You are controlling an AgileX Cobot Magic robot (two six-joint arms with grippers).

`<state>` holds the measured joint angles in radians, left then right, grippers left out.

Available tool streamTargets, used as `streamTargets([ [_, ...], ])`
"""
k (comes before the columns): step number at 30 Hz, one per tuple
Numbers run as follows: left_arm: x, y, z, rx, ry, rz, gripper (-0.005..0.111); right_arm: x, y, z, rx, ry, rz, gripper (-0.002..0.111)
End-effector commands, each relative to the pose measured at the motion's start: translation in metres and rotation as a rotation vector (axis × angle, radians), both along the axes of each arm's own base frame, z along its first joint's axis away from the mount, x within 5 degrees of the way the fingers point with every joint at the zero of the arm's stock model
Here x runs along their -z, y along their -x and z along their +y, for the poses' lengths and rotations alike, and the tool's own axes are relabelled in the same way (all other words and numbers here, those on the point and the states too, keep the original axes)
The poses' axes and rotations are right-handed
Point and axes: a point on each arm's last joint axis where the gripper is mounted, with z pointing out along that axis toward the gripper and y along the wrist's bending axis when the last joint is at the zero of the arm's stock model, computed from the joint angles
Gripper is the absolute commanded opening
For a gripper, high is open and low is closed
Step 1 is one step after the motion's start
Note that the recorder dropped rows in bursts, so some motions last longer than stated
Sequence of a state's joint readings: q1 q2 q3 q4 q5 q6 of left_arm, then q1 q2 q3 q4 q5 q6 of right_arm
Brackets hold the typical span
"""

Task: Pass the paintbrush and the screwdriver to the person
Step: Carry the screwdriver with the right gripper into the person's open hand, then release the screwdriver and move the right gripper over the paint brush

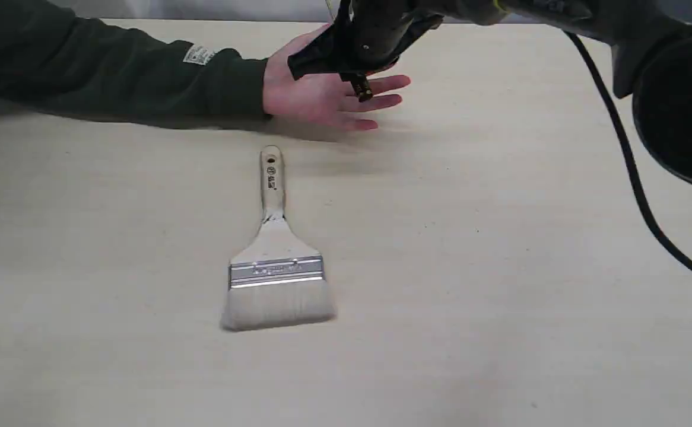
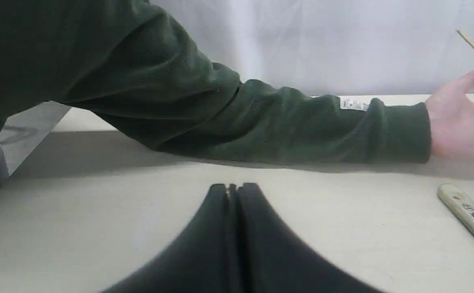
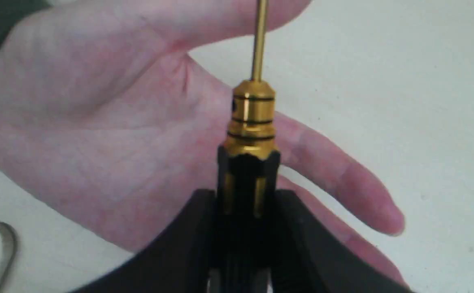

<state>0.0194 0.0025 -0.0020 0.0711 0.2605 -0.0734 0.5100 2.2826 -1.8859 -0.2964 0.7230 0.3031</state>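
The paintbrush [image 1: 275, 261] lies flat on the table, bristles toward the front, its handle end [image 2: 468, 213] pointing at the person's hand. The person's open palm [image 1: 322, 95] rests palm up at the back, dark green sleeve [image 1: 102, 68] stretching left. My right gripper [image 1: 355, 62] hovers just above that palm, shut on the screwdriver [image 3: 251, 134] by its black handle, gold shaft pointing away over the thumb. The screwdriver's lower end [image 1: 362, 90] sticks out below the gripper. My left gripper [image 2: 233, 189] is shut and empty, well above the table, outside the exterior view.
The right arm's black cable [image 1: 631, 172] hangs down across the right side of the table. A white wall or curtain [image 2: 322, 40] stands behind the table's back edge. Bare beige tabletop [image 1: 500, 267] surrounds the brush.
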Motion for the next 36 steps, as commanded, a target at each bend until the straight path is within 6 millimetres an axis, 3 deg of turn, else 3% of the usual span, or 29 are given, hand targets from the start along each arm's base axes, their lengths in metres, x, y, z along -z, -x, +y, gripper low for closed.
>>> streamTargets([
  [1, 0.000, 0.000, -0.001, 0.009, 0.006, -0.011, 0.000, 0.005, -0.006, -0.011, 0.036, 0.000, 0.015, 0.022],
  [6, 0.000, 0.000, -0.001, 0.009, 0.006, -0.011, 0.000, 0.006, -0.010, -0.018, 0.058, -0.014, 0.021, 0.053],
  [9, -0.001, 0.000, -0.001, 0.009, 0.003, -0.014, 0.000, 0.004, -0.011, -0.019, 0.056, -0.022, 0.007, 0.061],
  [19, 0.000, 0.000, -0.001, 0.009, 0.003, -0.012, 0.000, -0.043, -0.001, -0.016, 0.033, -0.119, -0.037, 0.061],
  [24, 0.000, 0.000, -0.001, 0.009, 0.003, -0.012, 0.000, -0.061, 0.019, 0.003, -0.084, -0.213, 0.039, 0.061],
  [28, 0.000, 0.000, -0.001, 0.009, 0.003, -0.012, 0.000, -0.060, 0.039, 0.023, -0.145, -0.196, 0.127, 0.061],
  [36, 0.000, 0.000, -0.001, 0.009, 0.003, -0.012, 0.000, -0.034, 0.071, 0.050, -0.177, -0.153, 0.248, 0.061],
])
